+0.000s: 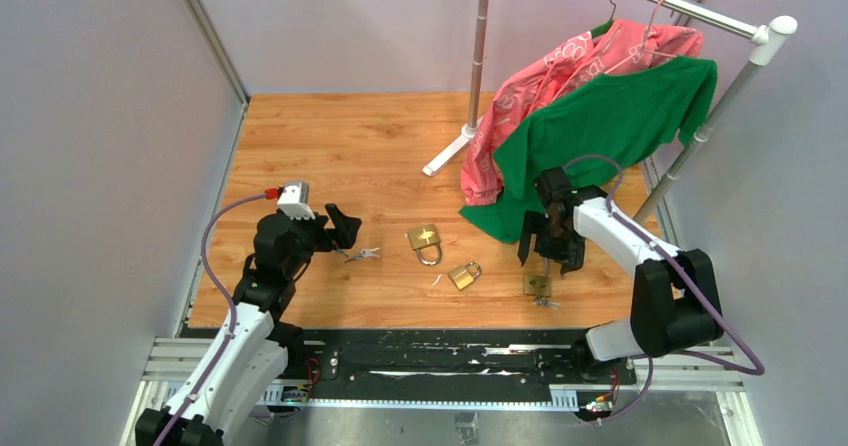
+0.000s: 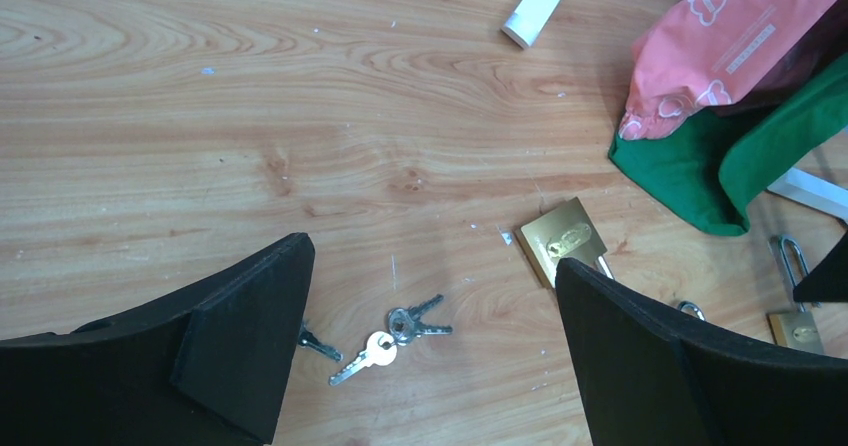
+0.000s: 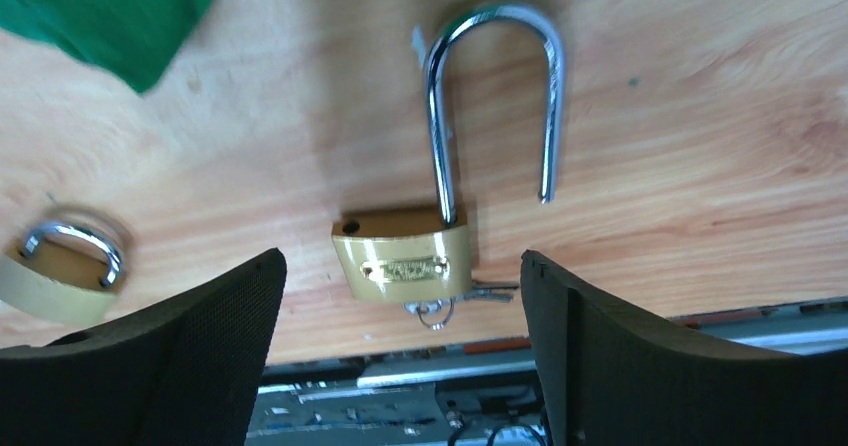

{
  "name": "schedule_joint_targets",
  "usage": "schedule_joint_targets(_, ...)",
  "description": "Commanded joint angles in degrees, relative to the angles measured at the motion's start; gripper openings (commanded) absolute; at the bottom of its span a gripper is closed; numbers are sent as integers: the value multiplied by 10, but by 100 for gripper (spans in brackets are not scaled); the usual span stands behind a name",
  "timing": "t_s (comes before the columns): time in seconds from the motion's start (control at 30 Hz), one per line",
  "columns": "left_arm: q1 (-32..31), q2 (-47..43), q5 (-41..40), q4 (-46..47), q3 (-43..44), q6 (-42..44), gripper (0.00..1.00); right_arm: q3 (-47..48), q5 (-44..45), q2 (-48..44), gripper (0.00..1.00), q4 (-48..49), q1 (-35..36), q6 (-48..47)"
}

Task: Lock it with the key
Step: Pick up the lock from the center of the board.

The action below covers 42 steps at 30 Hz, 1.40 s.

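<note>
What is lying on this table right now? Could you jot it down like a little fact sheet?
Surface: wooden table
Locks: square padlock, small padlock, long-looped padlock
Long-looped padlock: loop open, key in its base
Keys: loose bunch by the left claw
Left claw: open, holding nothing
Right claw: open over the long-looped padlock, not gripping
Behind: pink garment and green shirt on a rail

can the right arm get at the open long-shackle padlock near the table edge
Probably yes: the right claw hangs open right above that padlock, and nothing lies between them.
</note>
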Motion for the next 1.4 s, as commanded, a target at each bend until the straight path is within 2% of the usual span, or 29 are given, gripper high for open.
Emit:
schedule_joint_targets(0.0,5,0,7,15,-4,5,100,-19,-38,2,91,-67,34,-20)
schedule_joint_targets(0.2,5,1,11,17,-6,1,100,-37,-31,16,91,-48,55,-26)
schedule_joint_targets(0.4,5,-3,9,15,-7,3,100,-41,-25,55,78,-8,55,-38)
schedule_joint_targets(0.63,5,-3,6,14,-6,5,100,-44,-26,83,71,12,60,-39)
schedule_joint_targets(0.9,5,0,6,17,-7,4,100,-50,4,91,71,1,78,-24)
schedule_joint_targets(0.97,5,0,4,16,-7,3,100,-51,12,89,61,0,80,-23)
schedule_joint_targets(1.03,5,0,3,16,-7,4,100,-49,21,82,36,0,82,-22)
schedule_joint_targets(1.07,5,-1,3,16,-7,4,100,-48,25,77,29,0,84,-21)
schedule_joint_targets(1.2,5,0,3,19,-8,8,100,-40,33,59,6,-7,91,-19)
schedule_joint_targets(1.27,5,-1,7,23,-9,8,100,-36,35,45,0,-9,96,-16)
schedule_joint_targets(1.37,5,-4,18,31,-10,9,100,-29,33,6,0,-4,111,-8)
